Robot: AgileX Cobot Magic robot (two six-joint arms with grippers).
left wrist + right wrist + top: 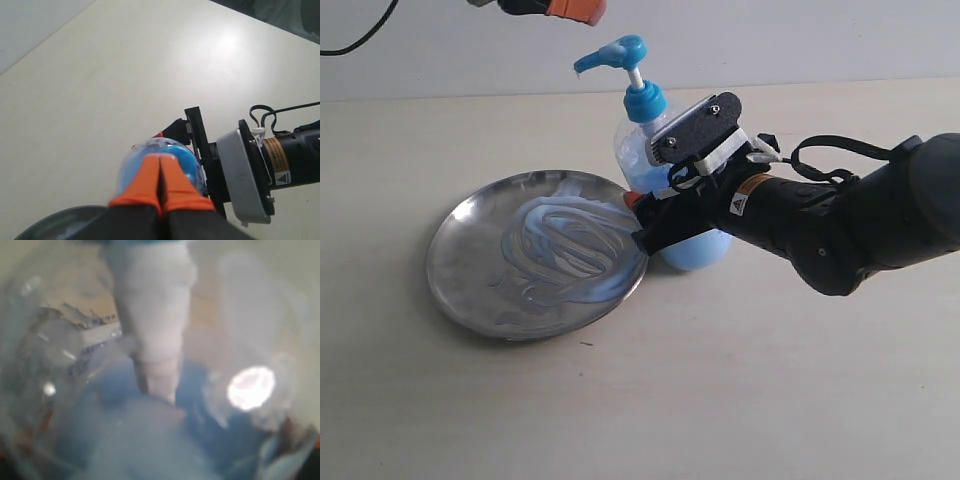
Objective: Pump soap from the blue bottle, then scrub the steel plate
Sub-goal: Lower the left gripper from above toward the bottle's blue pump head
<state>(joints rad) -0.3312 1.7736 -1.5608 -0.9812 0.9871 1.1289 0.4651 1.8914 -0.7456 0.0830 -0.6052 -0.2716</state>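
In the exterior view the steel plate (460,250) lies left of centre on the counter (770,400), its middle swirled with soap (570,245). The blue bottle (642,100) leans to the left, touching the plate's right rim, with its spout turned left over the plate. The right end effector (640,220) grips the bottle's body from the right, and the left end effector (570,10) hangs at the top edge, above the pump. The left wrist view shows its orange fingers (150,180) pressed together, holding nothing, directly over the pump head. The right wrist view is a blur of clear plastic and blue liquid. Pumping looks to be in hand: next the closed tips should press straight down on the pump while the right keeps the bottle steady.
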